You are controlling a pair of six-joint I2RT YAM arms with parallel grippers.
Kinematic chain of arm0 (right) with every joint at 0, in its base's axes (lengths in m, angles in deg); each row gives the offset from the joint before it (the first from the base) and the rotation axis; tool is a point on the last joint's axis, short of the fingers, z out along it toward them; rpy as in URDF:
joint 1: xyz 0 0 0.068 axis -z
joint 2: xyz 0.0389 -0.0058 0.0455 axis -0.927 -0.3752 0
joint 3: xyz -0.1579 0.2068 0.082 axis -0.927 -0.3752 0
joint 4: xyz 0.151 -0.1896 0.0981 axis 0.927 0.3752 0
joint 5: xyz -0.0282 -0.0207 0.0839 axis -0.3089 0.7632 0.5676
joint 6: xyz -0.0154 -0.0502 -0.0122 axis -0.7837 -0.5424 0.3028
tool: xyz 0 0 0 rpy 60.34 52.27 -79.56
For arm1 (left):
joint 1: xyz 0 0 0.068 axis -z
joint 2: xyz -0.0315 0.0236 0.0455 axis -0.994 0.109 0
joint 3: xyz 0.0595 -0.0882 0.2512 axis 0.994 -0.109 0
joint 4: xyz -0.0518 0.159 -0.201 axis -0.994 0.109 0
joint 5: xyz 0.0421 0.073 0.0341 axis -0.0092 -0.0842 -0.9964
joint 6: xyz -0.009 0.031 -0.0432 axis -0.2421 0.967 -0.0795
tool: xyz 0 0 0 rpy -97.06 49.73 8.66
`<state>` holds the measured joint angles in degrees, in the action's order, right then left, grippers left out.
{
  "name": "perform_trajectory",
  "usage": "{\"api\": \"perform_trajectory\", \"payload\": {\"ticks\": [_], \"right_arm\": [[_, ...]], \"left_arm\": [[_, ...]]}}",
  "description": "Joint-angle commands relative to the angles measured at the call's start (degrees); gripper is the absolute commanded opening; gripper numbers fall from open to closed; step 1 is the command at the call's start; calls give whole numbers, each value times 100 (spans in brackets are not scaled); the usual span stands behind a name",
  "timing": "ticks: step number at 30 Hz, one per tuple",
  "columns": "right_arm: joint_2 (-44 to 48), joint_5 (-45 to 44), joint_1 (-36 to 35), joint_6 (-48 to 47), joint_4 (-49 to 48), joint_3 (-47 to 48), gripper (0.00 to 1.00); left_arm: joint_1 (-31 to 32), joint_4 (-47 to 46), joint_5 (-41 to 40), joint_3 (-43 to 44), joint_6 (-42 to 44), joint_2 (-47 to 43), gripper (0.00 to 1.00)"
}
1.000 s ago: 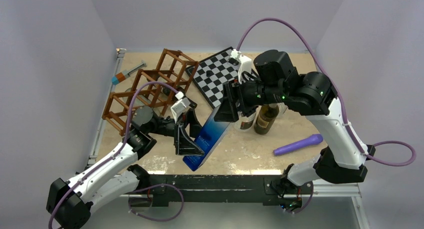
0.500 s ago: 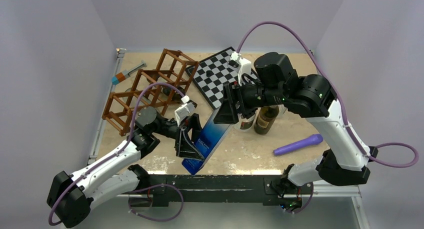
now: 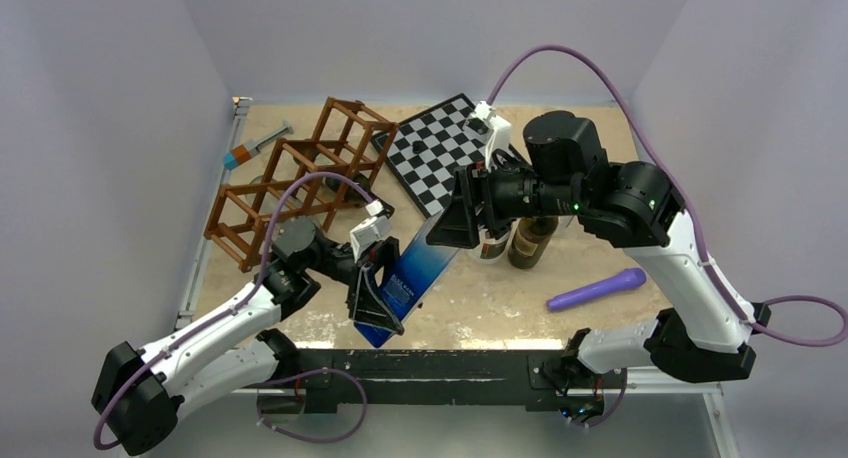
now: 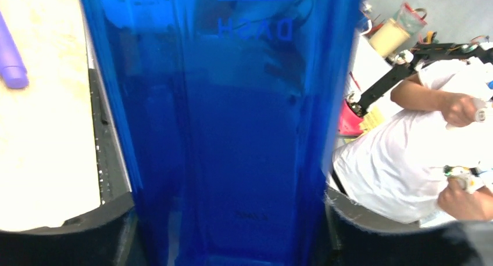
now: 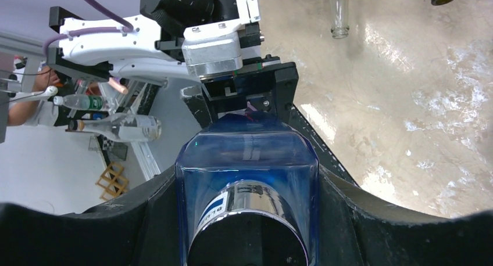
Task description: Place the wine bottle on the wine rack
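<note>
1. Two grippers share one load in the top view. The blue bottle [image 3: 418, 268] lies slantwise at the frame's centre, its lower end toward the bottom edge. The left gripper [image 3: 378, 298] is clamped on that lower end and the right gripper [image 3: 453, 223] on the upper end. The rack [image 3: 290, 178] stands in the upper left, well apart from the bottle, with the checkerboard [image 3: 435, 153] just to its right. A dark bottle and a clear one stand upright right of centre. The step in hand looks like a handover: the bottle is held but not yet racked.

2. In the left wrist view the bottle [image 4: 232, 132] fills the middle from top to bottom. The dark fingers [image 4: 75, 234] press on its flanks at the bottom corners, closed to the bottle's width. The rack is out of frame.

3. In the right wrist view the bottle's silver cap [image 5: 247, 219] sits at bottom centre. The fingers [image 5: 145, 214] hug the blue shoulders on both sides, closed on them. The left gripper [image 5: 247, 97] shows at the bottle's far end, top centre.

4. The next move probably calls for the right gripper to open and draw away. They would need to keep their spacing so neither grip slips, then line the bottle up with a cell.
</note>
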<state>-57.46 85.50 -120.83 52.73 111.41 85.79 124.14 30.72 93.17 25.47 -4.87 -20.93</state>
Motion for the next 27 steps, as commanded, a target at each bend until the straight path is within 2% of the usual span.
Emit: {"api": "perform_trajectory", "payload": {"ticks": [1,3,5,6,7,9,11,13,18,23,27], "right_arm": [[341,324,21,480,-1562,109,0],[360,355,21,438,-1566,23,0],[384,337,21,344,-1500,-62,0],[398,279,21,270,-1409,-82,9],[396,194,21,141,-1261,-58,25],[366,-121,21,-118,-887,59,64],[411,-501,21,-470,-645,118,86],[524,-1074,26,-729,-529,74,98],[822,-1844,21,-1430,-461,57,99],[955,-1804,21,-2240,-332,349,99],[910,-1727,21,-2387,-93,666,99]], "left_arm": [[39,355,55,126,587,-18,38],[36,983,-100,388,988,-31,2],[41,2468,-508,831,1854,-79,0],[33,3013,-759,1076,2328,-92,0],[33,3672,-1024,1359,2742,-85,0],[31,5101,-1619,1900,3708,-39,0],[30,6041,-2118,2418,4344,21,0],[31,6740,-2510,2872,4897,76,0],[39,7548,-3019,3612,5597,26,0],[38,8009,-3634,4077,6115,-39,0],[38,8128,-4181,4197,6593,-185,0]]}}
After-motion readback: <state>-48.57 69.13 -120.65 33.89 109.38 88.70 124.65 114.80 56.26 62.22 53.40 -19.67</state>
